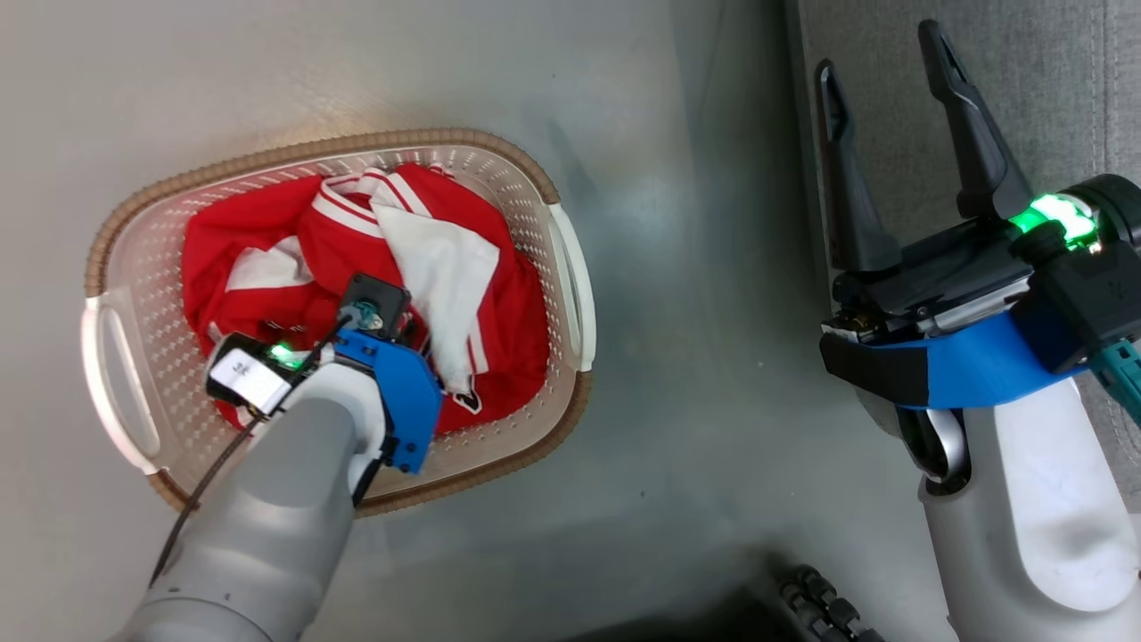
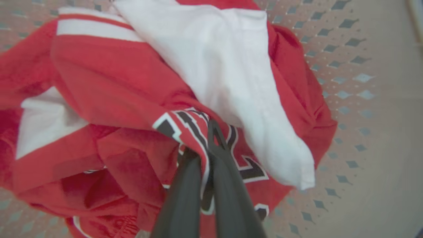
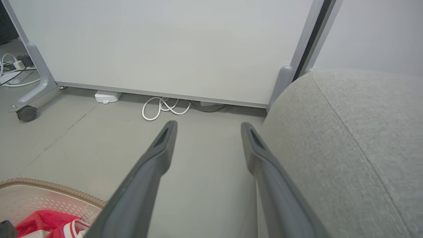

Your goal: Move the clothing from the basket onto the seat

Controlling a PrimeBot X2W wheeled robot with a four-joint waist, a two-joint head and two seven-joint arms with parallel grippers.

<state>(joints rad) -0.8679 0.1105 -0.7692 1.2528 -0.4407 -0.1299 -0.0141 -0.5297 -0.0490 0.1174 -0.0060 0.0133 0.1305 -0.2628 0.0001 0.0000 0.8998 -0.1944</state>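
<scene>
the left gripper (image 2: 201, 142) is down in the basket (image 1: 312, 152) with its two dark fingers pinched nearly together on a fold of the clothing (image 1: 267, 232), a red fold edged in black-and-white lettering that is squeezed between them. the right gripper (image 1: 878, 58) is spread wide and holds nothing, hanging over the floor (image 1: 695, 312) at the edge of the seat (image 3: 347, 132), with one finger just beside the grey upholstery. in the head view the left fingers are hidden under the wrist and its blue bracket (image 1: 406, 392), so the grip reads from the left wrist view alone. the lettering is too crumpled to read, and the heap of red and white cloth is too tangled to tell how many pieces it is. all of the clothing lies inside the basket, which stands on the floor to the left of the seat and well apart from it. in the right wrist view the basket is cut off at the lower left corner. beyond the right gripper stands a white panel (image 3: 165, 43) on a wheel (image 3: 26, 113), with a looped white cable (image 3: 162, 109) at its foot.
</scene>
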